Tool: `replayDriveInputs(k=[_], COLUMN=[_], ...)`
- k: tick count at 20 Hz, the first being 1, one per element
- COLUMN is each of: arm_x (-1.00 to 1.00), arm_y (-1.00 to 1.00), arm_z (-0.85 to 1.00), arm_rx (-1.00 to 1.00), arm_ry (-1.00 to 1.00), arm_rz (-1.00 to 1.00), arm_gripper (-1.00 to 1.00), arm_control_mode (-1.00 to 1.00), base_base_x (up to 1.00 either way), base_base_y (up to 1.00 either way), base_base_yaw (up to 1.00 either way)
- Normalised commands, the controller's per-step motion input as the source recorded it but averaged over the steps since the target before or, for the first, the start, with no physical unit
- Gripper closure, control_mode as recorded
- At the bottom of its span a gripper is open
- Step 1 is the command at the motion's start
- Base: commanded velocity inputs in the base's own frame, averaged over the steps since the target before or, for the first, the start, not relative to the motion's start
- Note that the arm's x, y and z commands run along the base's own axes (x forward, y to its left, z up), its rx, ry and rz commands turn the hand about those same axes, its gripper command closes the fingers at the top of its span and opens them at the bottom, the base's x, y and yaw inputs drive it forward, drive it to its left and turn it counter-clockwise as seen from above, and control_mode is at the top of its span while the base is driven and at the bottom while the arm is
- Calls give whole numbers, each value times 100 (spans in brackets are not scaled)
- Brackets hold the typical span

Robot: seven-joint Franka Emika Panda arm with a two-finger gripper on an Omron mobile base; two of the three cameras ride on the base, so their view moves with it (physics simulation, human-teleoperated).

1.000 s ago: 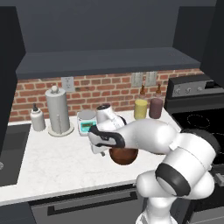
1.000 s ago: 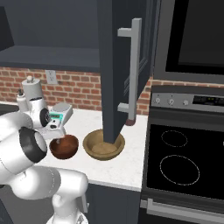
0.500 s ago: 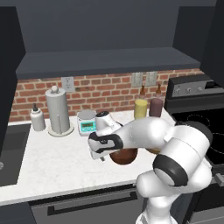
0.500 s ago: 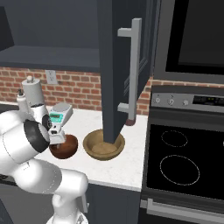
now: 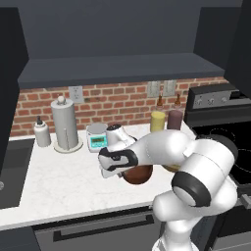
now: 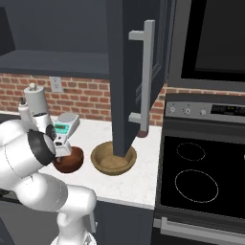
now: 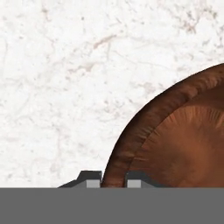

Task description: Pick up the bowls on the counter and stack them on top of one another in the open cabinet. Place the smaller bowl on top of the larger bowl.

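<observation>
**Rim between the fingers — the small bowl comes first in hand, but not first on the shelf**

Start at your gripper [image 7: 114,183]. In the hand view its two dark fingertips [image 7: 91,180] rise either side of the smaller bowl [image 7: 175,140], one outside the wall and one inside, so the rim runs straight through the gap. The jaws are parted around that rim; whether the pads already press on the wood you cannot tell from here. The bowl's hollow lies ahead and to the right of the fingers, and bare counter [image 7: 65,78] spreads to the left and beyond.

From the base cameras, the gripper [image 5: 112,169] hangs low over the near-left edge of the smaller bowl [image 5: 138,173], which sits on the counter directly under the hand. Just past it, on the side away from the wrist, the larger bowl [image 6: 113,159] rests on the counter [image 6: 143,172], close beside the smaller bowl [image 6: 69,160] but apart from it.

Farther off and well above the gripper is the open cabinet [image 5: 122,68], its shelf floor bare as far as you can see.

Judging by the task, the tan bowl must go under the dark one — so if you lift this one now, you will likely need somewhere to park it. A one-sided rim grip may let the bowl tilt as it rises.
</observation>
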Motion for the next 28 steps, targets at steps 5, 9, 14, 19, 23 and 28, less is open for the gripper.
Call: replayDriveInputs(k=[5, 9, 14, 19, 23, 28], arm_x=[0, 0, 11, 33, 44, 44], arm_y=[-14, -45, -69, -80, -52, -40], arm_z=[25, 76, 62, 33, 22, -2], arm_rx=[0, 0, 0, 0, 0, -8], arm_ry=[-3, -3, 3, 11, 7, 1], arm_rz=[0, 0, -2, -6, -6, -1], arm_gripper=[100, 100, 100, 100, 100, 100], arm_control_mode=[-100, -100, -100, -100, -100, -100], base_base_x=[0, 0, 0, 0, 0, 0], base_base_y=[0, 0, 0, 0, 0, 0], base_base_yaw=[0, 0, 0, 0, 0, 0])
